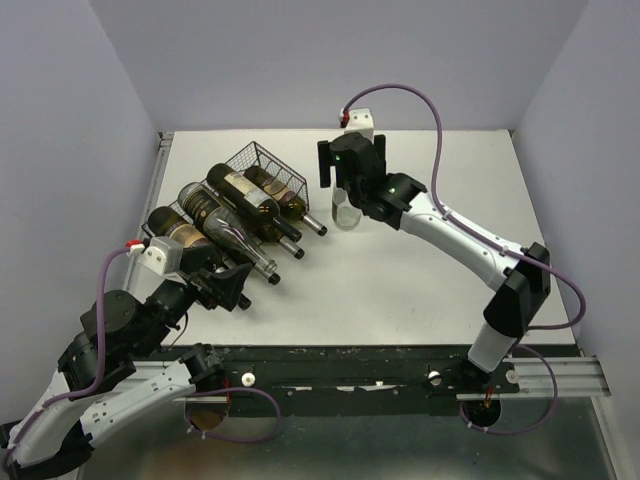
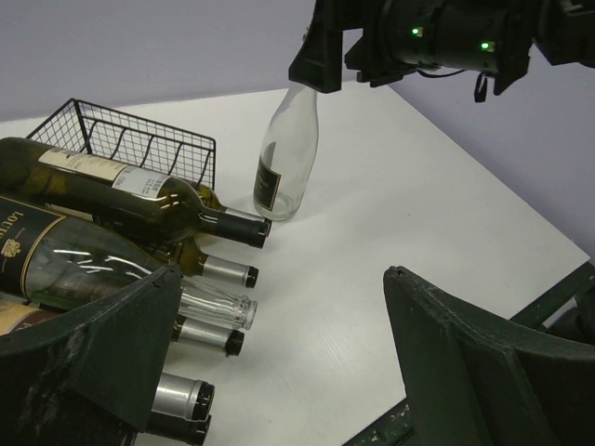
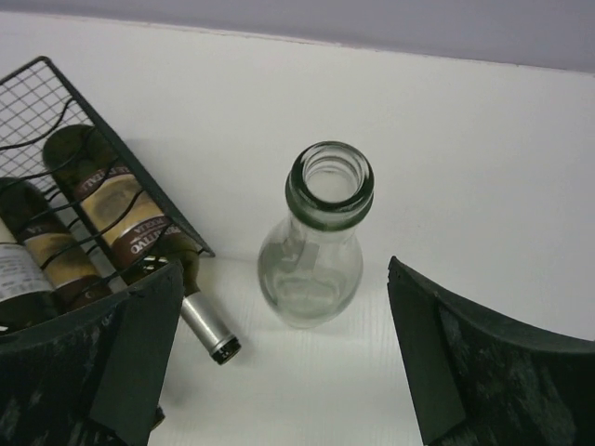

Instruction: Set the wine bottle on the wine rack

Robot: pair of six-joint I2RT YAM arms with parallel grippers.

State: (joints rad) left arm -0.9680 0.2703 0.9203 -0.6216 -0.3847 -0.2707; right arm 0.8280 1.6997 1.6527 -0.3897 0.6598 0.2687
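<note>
The right gripper [image 3: 281, 269] stands with its jaws spread wide, one on either side of the wine bottle [image 3: 316, 237]. It has hold of nothing, and a gap shows on both sides of the glass. The bottle is clear and uncapped, and it stands upright on the white table [image 1: 400, 280], just beside the right end of the wine rack [image 1: 265, 160] and not touching it. The rack carries several dark bottles [image 1: 240, 205] lying down, their capped necks jutting out towards the near side. The left gripper [image 2: 284, 279] is also wide open and empty, and sits close to those necks.

Risks, as judged:
- If the jaws close off-centre, one pad would meet the neck first and topple the free-standing bottle.
- Smooth glass may slip when the bottle is tilted to lie flat.
- A swing towards the rack could strike the jutting necks or the left gripper.
- No free cradle can be made out from these views.
</note>
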